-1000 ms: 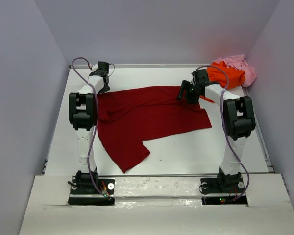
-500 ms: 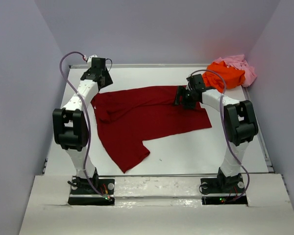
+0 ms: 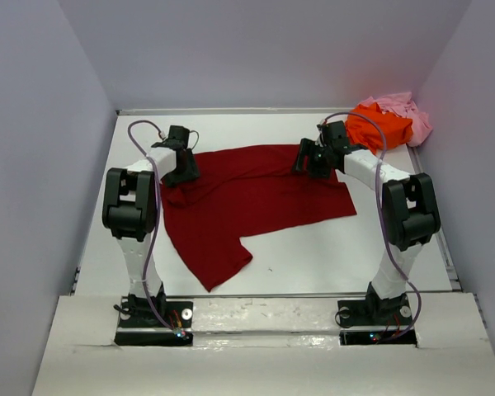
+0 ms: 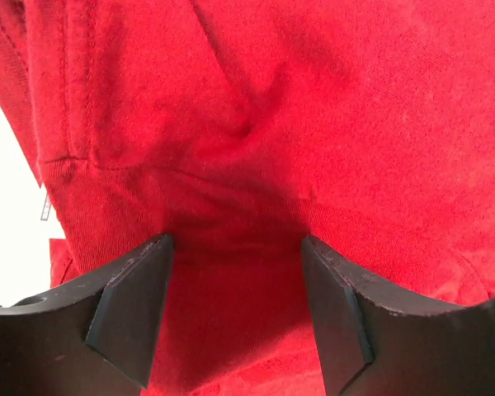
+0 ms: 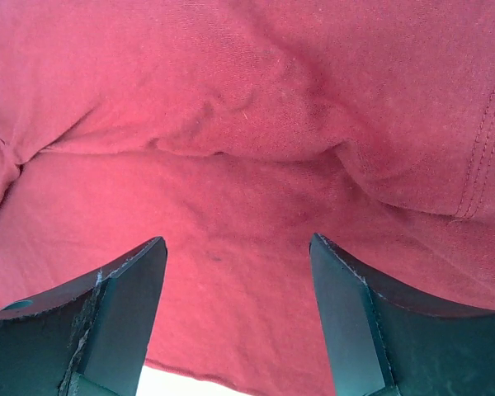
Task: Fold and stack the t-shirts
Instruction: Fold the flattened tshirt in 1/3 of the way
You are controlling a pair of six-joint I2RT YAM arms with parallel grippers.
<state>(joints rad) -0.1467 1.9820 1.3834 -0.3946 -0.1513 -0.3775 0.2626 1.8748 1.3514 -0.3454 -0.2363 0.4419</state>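
1. The left gripper (image 3: pixel 180 167) hung over the far-left corner of the dark red shirt (image 3: pixel 247 194). In the left wrist view its jaws stood well apart with nothing pinched. Only a shallow wrinkle of cloth lay between the fingers (image 4: pixel 128 305).
2. The dark red shirt lay spread across the middle of the table (image 3: pixel 313 256). It was mostly flat, with one lobe trailing toward the near-left edge.
3. The shirt looked light, limp and thin. It would likely drape and bunch rather than hold a shape, so one pinch would drag only part of it.
4. The stitched seam (image 4: pixel 70 124) near the left gripper looked like the firmest hold. The doubled cloth there should slip less than a single layer.
5. The right gripper (image 3: pixel 309 158) hovered over the shirt's far-right corner. Its jaws were spread wide and held nothing, and rumpled red cloth lay under the fingers (image 5: pixel 120 322).
6. The double line of stitching (image 5: pixel 478 124) at the right of that view marked another edge worth gripping. Matching holds at both far corners would probably let the arms fold the cloth evenly.
7. The orange shirt (image 3: pixel 381 125) lay crumpled in the far-right corner, just beside the right gripper.
8. The pink shirt (image 3: pixel 408 111) was bunched against the orange one on its outer side. Both would need spreading out, and both were unfolded.
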